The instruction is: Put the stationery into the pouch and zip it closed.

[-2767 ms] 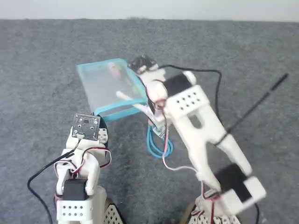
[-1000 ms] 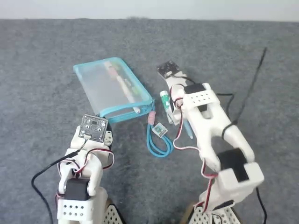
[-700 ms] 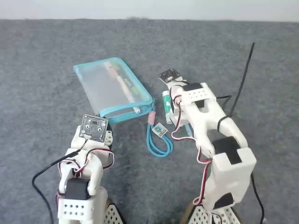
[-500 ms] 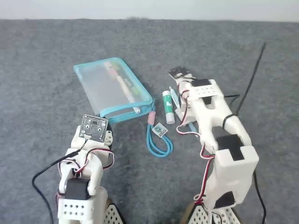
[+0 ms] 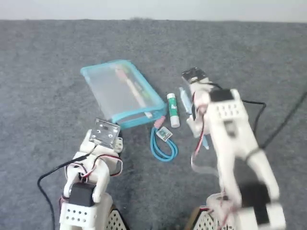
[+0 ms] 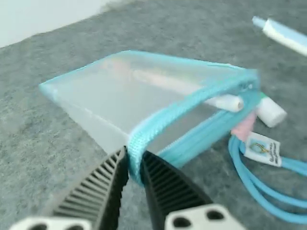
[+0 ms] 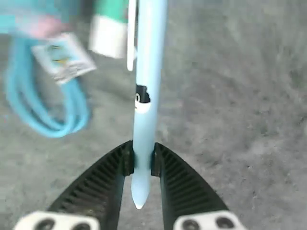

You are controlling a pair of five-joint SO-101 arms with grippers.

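A translucent pouch [image 5: 120, 88] with teal edging is seen lying on the grey worktop [image 5: 48, 72]. Its near corner is pinched at the zip edge by the left tool [image 6: 133, 158]. The jaws are closed almost fully, with only the teal band between them. The two zip bands along the pouch's mouth are seen parted. A white-tipped pen [image 6: 225, 101] is lodged inside, with its end at the open mouth.

The right tool [image 7: 142, 148] is closed on a light blue pen [image 7: 146, 72]. The barrel is clamped close to its pointed end and is held in line with the jaws. The rest of the pen extends forward beyond the fingertips. Whether the pen is lifted off the worktop cannot be told.

In the high view, a glue stick [image 5: 172, 110] with a green band is found between the pouch and the light blue pen. It lies just beside the pen and near the pouch's open end, apart from both tools. From the right wrist view, the stick's white end is seen next to the far part of the pen.

A blue cord [image 5: 162, 147] is looped on the worktop just in front of the pouch's mouth. It is joined to the pouch by a pink tab [image 6: 243, 128], and a small white tag [image 5: 164, 133] is attached to it.
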